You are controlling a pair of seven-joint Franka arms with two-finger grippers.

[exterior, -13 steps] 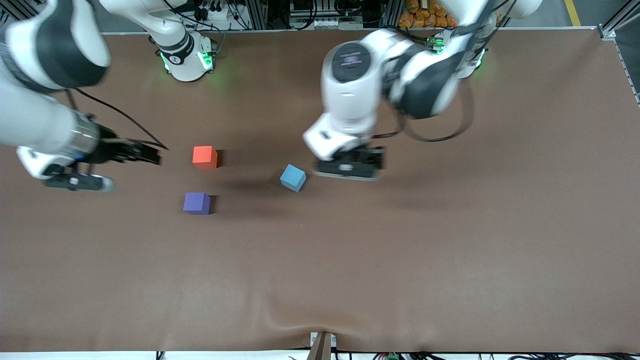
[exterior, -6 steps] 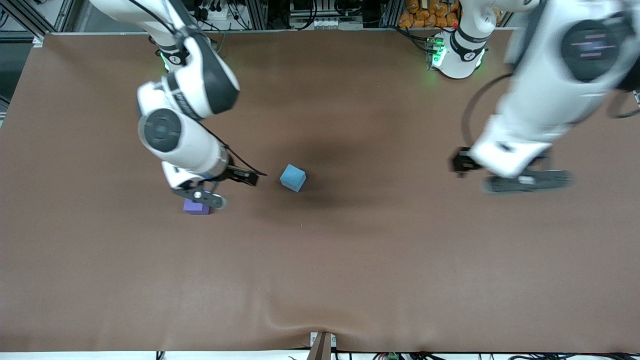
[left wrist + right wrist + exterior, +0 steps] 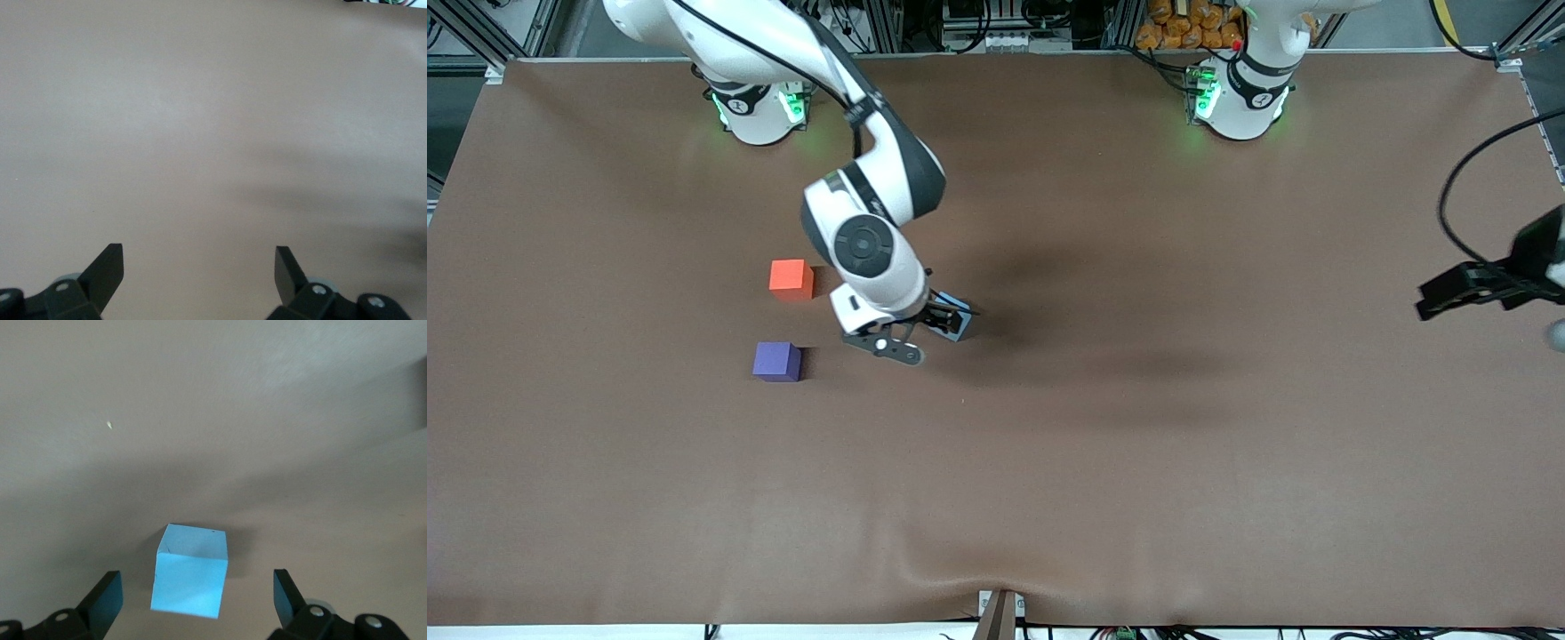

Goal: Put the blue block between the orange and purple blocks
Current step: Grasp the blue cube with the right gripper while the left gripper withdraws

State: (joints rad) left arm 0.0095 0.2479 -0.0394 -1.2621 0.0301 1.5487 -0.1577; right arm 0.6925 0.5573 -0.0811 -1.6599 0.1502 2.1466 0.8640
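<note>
The blue block [image 3: 191, 570] sits on the brown table, mostly hidden under my right hand in the front view [image 3: 959, 324]. My right gripper [image 3: 947, 318] [image 3: 198, 597] is open, with its fingers spread well above the block and not touching it. The orange block [image 3: 791, 278] and the purple block [image 3: 776, 361] sit apart toward the right arm's end, the purple one nearer the front camera. My left gripper [image 3: 1463, 289] [image 3: 199, 270] is open and empty over bare table at the left arm's end.
The brown table cover [image 3: 1103, 444] has a raised wrinkle at its front edge. A small pale speck [image 3: 109, 425] lies on the cover close to the blue block.
My right arm swung from above the purple block over to the blue block, uncovering the orange block. My left arm moved away toward its own end of the table.
</note>
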